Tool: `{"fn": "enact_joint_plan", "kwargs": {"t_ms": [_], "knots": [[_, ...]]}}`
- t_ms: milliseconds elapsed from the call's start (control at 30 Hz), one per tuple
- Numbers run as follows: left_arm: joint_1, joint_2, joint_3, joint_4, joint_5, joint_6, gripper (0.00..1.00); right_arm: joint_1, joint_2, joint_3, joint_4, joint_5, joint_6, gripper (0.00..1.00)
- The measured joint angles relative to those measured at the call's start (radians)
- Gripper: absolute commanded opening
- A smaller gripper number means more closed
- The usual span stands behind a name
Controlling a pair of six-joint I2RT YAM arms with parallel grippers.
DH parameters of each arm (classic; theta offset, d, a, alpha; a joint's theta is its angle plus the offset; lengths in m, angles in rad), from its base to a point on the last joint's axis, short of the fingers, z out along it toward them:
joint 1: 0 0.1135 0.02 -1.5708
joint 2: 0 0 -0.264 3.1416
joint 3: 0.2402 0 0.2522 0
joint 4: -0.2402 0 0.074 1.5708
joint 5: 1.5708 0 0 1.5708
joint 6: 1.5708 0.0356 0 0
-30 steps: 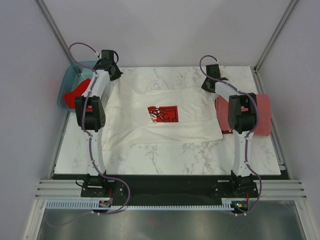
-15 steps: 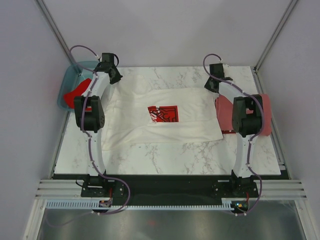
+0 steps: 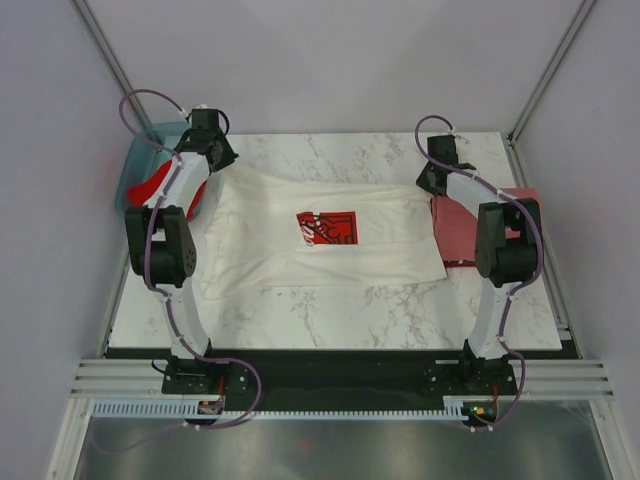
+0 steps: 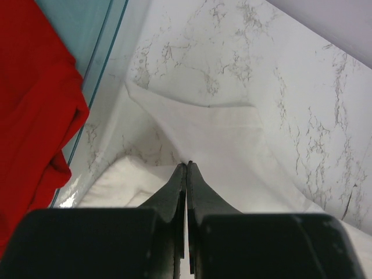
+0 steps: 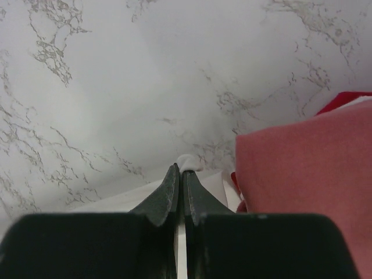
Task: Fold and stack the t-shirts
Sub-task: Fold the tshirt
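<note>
The white t-shirt with a red-and-black square print lies spread on the marble table. My left gripper is shut on its far left corner; in the left wrist view the gripper pinches white cloth. My right gripper is shut on its far right corner; in the right wrist view the gripper holds a tuft of white cloth. The dull brick-red shirt lies folded at the right, also in the right wrist view. The bright red shirt sits in the tub, also in the left wrist view.
A translucent teal plastic tub stands at the table's far left corner; its wall shows in the left wrist view. Grey enclosure walls surround the table. A black strip and metal rails run along the near edge.
Both grippers have moved up and slightly outward with the shirt's far corners. The arms' elbows have swung outward.
</note>
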Motion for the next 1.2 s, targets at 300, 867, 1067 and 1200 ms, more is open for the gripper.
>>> {"fn": "enact_joint_plan", "kwargs": {"t_ms": [300,867,1067,1200], "knots": [[0.000,-0.190,-0.224,0.062,-0.003,0.014,0.02,0.000,-0.134,-0.135,0.019,-0.016,-0.001,0.00],[-0.002,-0.526,-0.570,0.094,-0.024,0.018,0.02,0.011,-0.382,-0.391,0.029,-0.018,-0.019,0.00],[-0.009,-0.659,-0.666,0.089,-0.024,0.018,0.02,0.013,-0.434,-0.433,0.029,-0.018,-0.028,0.00],[-0.014,-0.715,-0.709,0.079,-0.025,0.018,0.02,0.013,-0.440,-0.455,0.029,-0.016,-0.035,0.01]]}}
